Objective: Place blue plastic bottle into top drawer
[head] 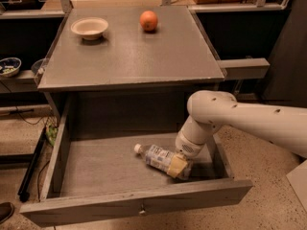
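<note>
A pulled-out drawer [139, 202] under a grey bench [129, 56] holds a small blue-labelled bottle [158, 156], lying on its side near the front right with its cap pointing left. A white arm [249, 121] reaches down, its gripper [181, 164] at the bottle's base. Whether it clamps the bottle or has let go cannot be told. The release should likely be gentle, followed by a straight lift clear of the drawer walls.

gripper [186, 161], in the top drawer [96, 206] by the blue plastic bottle [160, 158], mostly hidden behind its wrist [191, 145].
</note>
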Motion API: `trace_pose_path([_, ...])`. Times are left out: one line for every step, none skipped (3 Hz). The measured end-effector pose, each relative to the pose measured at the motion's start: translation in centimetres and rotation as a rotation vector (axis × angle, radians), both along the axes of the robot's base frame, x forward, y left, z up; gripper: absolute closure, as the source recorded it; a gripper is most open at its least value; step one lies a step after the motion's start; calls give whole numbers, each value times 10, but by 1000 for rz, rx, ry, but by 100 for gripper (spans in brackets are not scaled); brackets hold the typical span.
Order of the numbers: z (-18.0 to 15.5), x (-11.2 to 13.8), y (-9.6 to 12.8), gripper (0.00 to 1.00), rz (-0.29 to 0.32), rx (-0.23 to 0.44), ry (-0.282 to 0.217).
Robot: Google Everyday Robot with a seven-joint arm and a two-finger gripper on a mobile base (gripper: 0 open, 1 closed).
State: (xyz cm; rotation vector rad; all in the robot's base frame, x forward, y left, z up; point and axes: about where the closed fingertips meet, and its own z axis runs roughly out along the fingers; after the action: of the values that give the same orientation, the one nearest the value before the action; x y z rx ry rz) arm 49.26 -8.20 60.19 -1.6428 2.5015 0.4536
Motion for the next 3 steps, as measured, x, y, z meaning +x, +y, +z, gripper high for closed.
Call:
trace_pose_path([0, 0, 0, 83, 0, 0, 0])
trace_pose_path([0, 0, 0, 60, 0, 0, 0])
trace_pose_path([0, 0, 0, 37, 0, 0, 0])
